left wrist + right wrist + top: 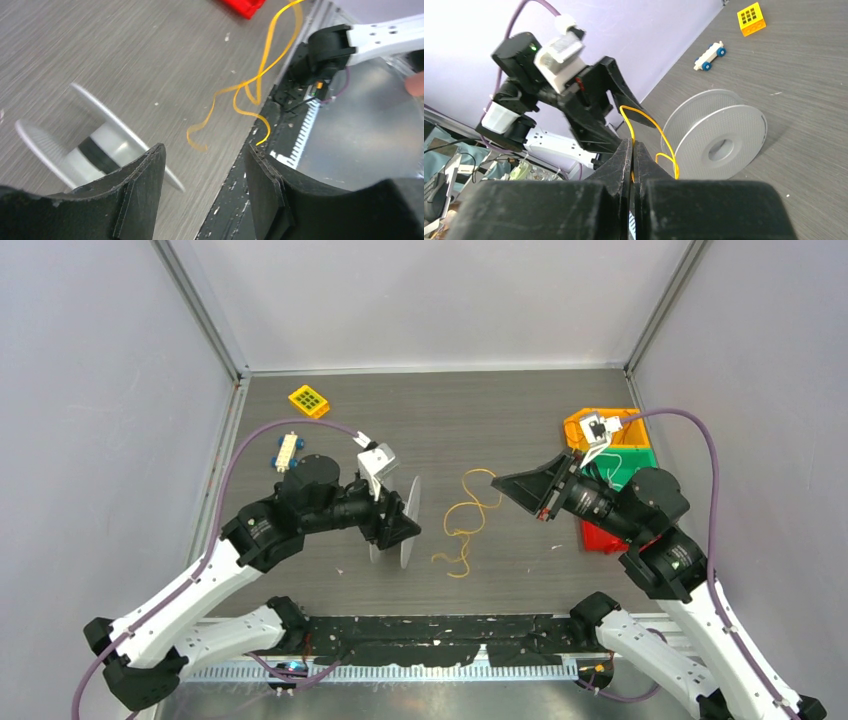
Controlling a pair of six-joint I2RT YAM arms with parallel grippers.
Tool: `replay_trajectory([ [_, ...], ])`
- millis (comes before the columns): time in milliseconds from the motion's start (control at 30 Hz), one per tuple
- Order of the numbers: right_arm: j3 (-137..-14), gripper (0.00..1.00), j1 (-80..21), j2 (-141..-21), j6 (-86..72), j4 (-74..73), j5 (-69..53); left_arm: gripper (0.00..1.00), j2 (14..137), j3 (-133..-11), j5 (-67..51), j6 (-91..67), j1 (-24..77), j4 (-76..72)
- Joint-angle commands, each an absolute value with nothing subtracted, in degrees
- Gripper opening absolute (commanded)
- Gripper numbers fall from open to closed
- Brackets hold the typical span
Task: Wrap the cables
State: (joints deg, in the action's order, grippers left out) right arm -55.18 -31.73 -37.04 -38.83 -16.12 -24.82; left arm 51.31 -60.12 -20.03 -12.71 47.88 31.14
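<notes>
Low centre in the top view, one thread-thin, curly yellow-orange wire (461,532) hangs looped above the grey wood-grain table (500,410). The left gripper (205,155) has its matte black jaws spread and empty, beside one silver two-flanged spool (408,520). The right gripper (631,150) pinches the wire. Upper left are one white toy car (287,450) and one yellow block (308,400).

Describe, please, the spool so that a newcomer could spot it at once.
On the dark wood-grain table, look right beside the left gripper. The spool stands on edge there: two pale grey discs, unlike the thin yellow cable curling beside it.
</notes>
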Motion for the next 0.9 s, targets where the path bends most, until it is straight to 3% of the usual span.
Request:
replay_trajectory([
  [0,-58.10,0.05,-31.99,-36.82,-40.27,-12.28,-23.22,0.59,50.57,-59.32,-8.88,-13.77,47.77,33.24],
  [133,-57.34,0.05,-31.99,-36.17,-40.19,-12.30,-22.86,0.57,47.70,-57.57,-5.14,-13.71,47.77,32.70],
  [300,-57.03,0.05,-31.99,-35.79,-39.89,-12.80,-22.39,0.55,48.78,-59.20,12.05,-16.69,47.75,41.02],
  [533,-56.16,0.05,-31.99,-34.69,-39.27,-13.34,-21.47,0.54,52.59,-56.46,11.98,-16.71,47.72,39.59],
  [700,-56.60,0.05,-31.99,-34.19,-38.34,-14.61,-21.17,0.44,56.51,-56.11,14.20,-16.29,47.72,39.62],
  [867,-56.98,0.05,-31.99,-33.30,-37.11,-16.07,-20.00,0.13,59.19,-56.07,13.18,-14.40,47.72,37.34],
])
